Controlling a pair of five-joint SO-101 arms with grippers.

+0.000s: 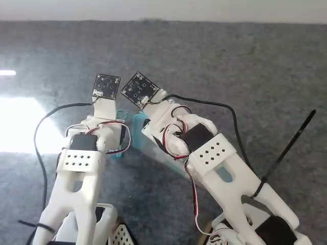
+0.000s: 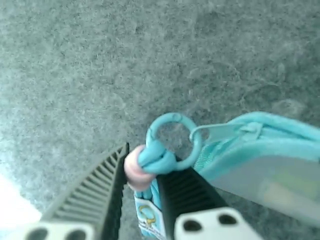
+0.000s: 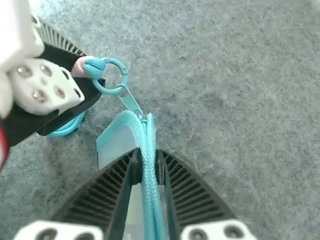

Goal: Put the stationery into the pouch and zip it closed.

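Observation:
A teal pouch (image 3: 120,137) is held up off the grey table, with its zipper running along the upper edge. My right gripper (image 3: 147,162) is shut on that zipped edge. The metal zipper pull (image 2: 225,131) ends in a teal ring (image 2: 172,140). A teal cord with a pink bead (image 2: 135,167) hangs from the ring. My left gripper (image 2: 145,167) is shut on the cord just below the ring, and it also appears in the right wrist view (image 3: 75,67). From above, the pouch (image 1: 137,125) sits between the two arms. What the pouch holds is hidden.
The grey felt-like table top (image 1: 245,66) spreads out on all sides. A bright patch of glare (image 1: 20,122) lies at the left. A black cable tie (image 1: 291,145) sticks out from the right arm, and black cables loop beside both arms.

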